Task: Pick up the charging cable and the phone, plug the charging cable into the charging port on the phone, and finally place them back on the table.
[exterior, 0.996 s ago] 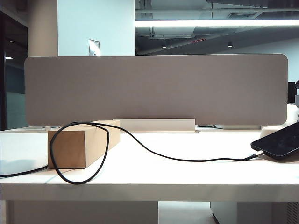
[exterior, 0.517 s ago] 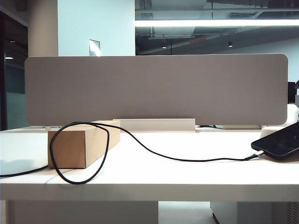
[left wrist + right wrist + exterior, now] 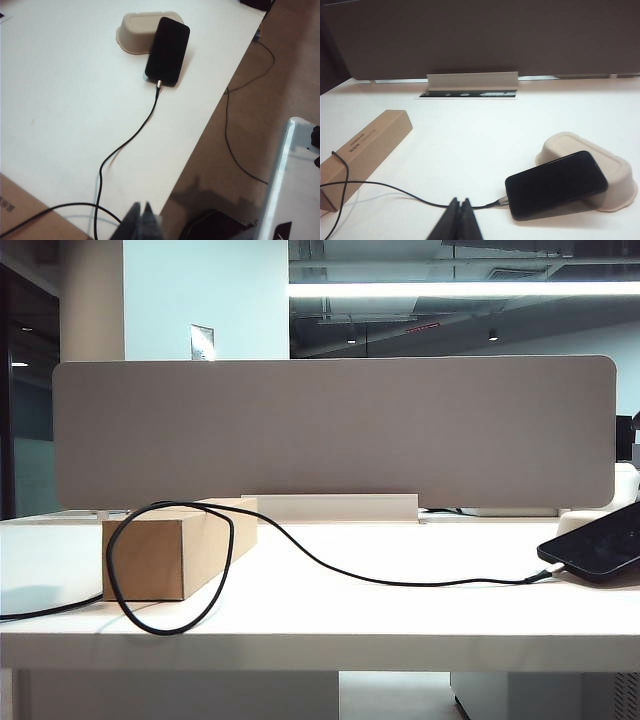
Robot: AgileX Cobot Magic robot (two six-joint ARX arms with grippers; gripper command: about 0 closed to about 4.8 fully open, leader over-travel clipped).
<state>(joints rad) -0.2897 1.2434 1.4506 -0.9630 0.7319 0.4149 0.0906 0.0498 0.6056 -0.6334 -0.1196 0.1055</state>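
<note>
Glossy phone tilted; both pincers closed.

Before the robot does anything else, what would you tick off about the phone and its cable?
1. Plug seated: ok. The charging cable ends in the lower short edge of the phone.
2. Phone put down: ok, though it leans on an upturned off-white tray, only its plug end on the table.
3. Left gripper free: ok. It is shut on nothing, above the table's front edge near the cable.
4. Right gripper free: ok. It is shut and empty, the cable passing beyond its tips.
5. Cable slack: ok. It loops around the end of the cardboard box.
6. Plug fully home: cannot tell; too small.
</note>
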